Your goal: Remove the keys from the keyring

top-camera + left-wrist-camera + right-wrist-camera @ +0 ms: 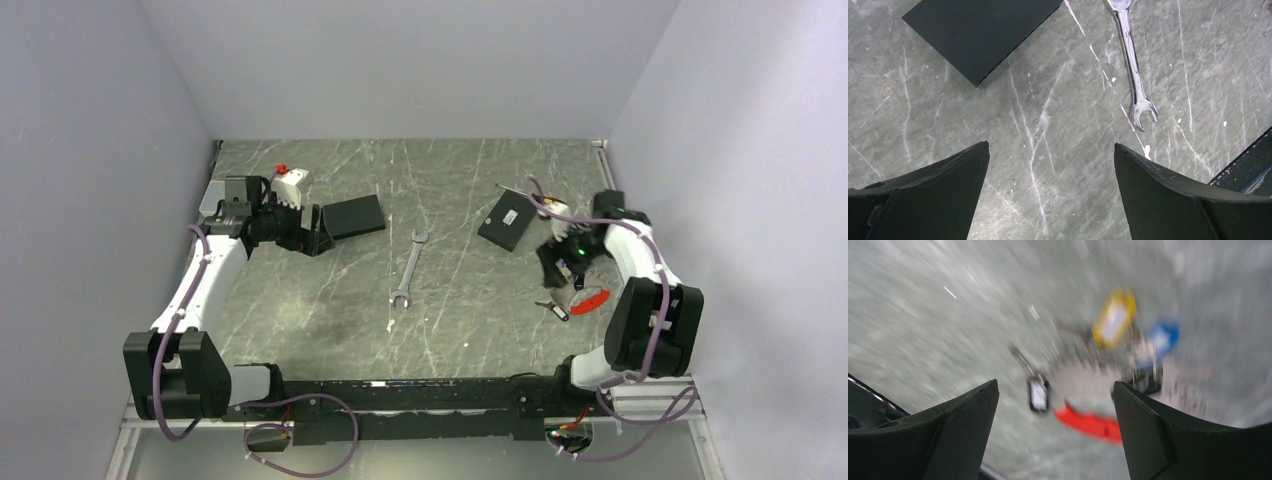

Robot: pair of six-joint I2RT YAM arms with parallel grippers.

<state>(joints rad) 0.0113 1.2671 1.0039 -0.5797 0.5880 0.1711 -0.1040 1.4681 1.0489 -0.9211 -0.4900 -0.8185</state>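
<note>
— Red streak in your blurred right wrist view: the keyring (1088, 422)?
— Yes; keys (1128, 347) smear beside it, uncountable. Both lie on the table (948, 315) beneath your right gripper (1054, 384), jaws spread, holding nothing.

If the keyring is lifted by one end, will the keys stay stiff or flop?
Probably flop: the keys lie splayed at different angles by the keyring, so they look loosely linked. Likely light, being far smaller than the wrench.

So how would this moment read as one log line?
left gripper: open, over table | right gripper: open, above keys and keyring | right wrist view: blurred | wrench: lying mid-table
</note>
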